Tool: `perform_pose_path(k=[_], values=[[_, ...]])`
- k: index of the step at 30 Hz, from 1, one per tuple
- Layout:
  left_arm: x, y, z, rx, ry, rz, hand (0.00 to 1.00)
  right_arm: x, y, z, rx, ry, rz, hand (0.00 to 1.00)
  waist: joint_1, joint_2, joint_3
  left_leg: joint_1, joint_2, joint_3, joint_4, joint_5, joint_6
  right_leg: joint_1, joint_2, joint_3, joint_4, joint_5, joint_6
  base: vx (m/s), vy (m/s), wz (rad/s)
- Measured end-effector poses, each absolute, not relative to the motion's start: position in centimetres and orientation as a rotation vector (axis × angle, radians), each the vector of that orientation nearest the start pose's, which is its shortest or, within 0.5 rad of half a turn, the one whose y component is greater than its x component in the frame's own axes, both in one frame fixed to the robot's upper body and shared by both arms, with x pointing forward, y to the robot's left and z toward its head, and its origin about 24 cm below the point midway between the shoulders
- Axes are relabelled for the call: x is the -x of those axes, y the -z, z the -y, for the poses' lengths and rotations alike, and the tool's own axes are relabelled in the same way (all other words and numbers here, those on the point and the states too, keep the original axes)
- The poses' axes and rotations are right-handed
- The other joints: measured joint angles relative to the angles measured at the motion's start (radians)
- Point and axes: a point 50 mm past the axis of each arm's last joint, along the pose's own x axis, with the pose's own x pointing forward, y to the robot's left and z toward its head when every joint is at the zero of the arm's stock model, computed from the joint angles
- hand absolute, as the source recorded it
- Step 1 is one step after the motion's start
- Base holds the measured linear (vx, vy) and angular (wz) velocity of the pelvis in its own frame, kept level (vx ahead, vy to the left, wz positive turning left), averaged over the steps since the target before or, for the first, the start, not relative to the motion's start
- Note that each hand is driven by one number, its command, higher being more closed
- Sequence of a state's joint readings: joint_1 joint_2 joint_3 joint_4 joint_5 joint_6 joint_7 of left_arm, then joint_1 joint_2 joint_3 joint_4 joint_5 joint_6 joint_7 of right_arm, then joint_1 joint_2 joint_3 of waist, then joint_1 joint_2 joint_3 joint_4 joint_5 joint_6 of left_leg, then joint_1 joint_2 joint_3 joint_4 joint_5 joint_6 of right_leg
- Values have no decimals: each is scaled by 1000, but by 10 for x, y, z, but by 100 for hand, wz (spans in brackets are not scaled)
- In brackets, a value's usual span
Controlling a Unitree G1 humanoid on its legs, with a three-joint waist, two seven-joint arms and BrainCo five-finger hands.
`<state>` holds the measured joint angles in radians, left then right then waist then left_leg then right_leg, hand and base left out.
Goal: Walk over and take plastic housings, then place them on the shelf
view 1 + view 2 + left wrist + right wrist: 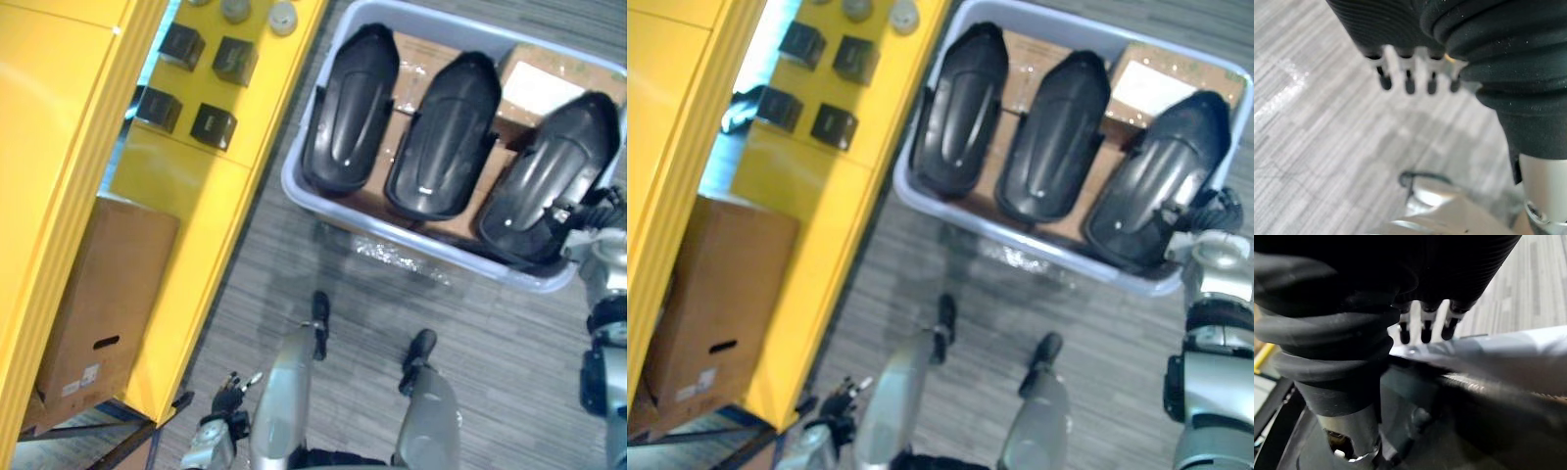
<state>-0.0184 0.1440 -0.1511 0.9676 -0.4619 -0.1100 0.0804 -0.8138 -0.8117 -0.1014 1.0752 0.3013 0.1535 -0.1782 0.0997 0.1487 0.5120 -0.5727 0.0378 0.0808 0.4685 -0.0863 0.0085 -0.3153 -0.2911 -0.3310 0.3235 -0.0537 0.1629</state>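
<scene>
Carpet (294,264) below; right hand (1215,217) fingers (1423,330) hang loose over the bin (490,262) rim, housing (549,176) just beyond, ready for grasping; left hand (227,399) loose, idle.

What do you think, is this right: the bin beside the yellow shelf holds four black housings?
Not quite. The bin beside the yellow shelf holds three black housings, not four, as the left eye view shows.
</scene>
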Motion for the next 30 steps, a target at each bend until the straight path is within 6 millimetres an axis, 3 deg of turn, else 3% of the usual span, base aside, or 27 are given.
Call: perform_pose_path(k=[7,16,30], values=[[-160,137,-185,155,-208,-854,0,-315,-148,412,234,800,-343,100,5,16,-5,15,-6,-21,-31,27,-11,2,-5,-20,26,-21,-6,-8,-16,9],[-159,138,-180,175,-205,-863,0,-309,-140,416,307,817,-404,100,18,38,-19,28,-1,-30,-45,37,-20,1,-2,-25,55,-41,-13,-3,-13,2],[-171,129,-181,286,-280,-784,0,-302,-126,409,530,968,-337,100,22,31,-15,9,10,-37,-12,34,-18,3,10,-27,56,-40,-11,-5,3,1]])
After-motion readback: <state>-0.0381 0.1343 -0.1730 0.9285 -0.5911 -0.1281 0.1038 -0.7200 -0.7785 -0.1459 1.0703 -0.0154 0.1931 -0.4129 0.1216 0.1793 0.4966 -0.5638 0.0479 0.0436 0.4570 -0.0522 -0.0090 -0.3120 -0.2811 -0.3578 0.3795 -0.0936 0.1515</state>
